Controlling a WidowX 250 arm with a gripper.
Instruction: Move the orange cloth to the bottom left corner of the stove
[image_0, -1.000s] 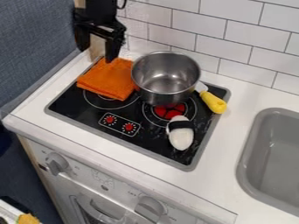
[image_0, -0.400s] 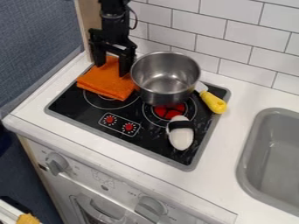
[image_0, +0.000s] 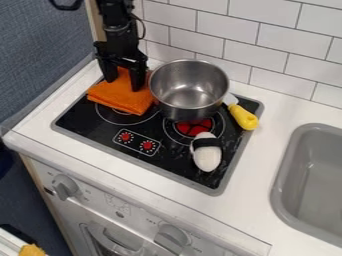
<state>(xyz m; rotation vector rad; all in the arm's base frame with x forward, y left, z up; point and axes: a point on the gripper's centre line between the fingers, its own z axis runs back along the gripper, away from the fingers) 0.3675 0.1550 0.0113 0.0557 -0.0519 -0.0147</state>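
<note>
Across the middle of the view, a white counter (image_0: 267, 145) runs between a wall (image_0: 267, 55) of white tiles at the back and a pale cabinet front (image_0: 110, 196) below. A blue-grey partition (image_0: 40, 50) stands at the left. Set into the counter, a black stove (image_0: 103, 131) with a grey rim occupies the centre; a grey sink (image_0: 317, 170) lies to its right. From the top edge, left of centre, the black robot arm (image_0: 120, 30) hangs down to its gripper (image_0: 124, 85), which is over the rear left part of the stove. A metal pot (image_0: 190, 95), upright and open at the top, stands toward the rear of the stove, partly over a burner with a red centre (image_0: 194, 128). The orange cloth (image_0: 120, 98) lies folded on the rear left part of the stove, partly covering a ringed burner, its right edge just beside the pot. The fingers are apart, one on either side of a portion of the cloth. A white oblong toy (image_0: 208, 157) with a black band rests at the front right of the stove. A utensil with a yellow handle (image_0: 246, 119) lies just right of the pot. Two grey knobs (image_0: 65, 187) project from the cabinet front, and two red dials (image_0: 147, 145) mark the stove's control panel.
</note>
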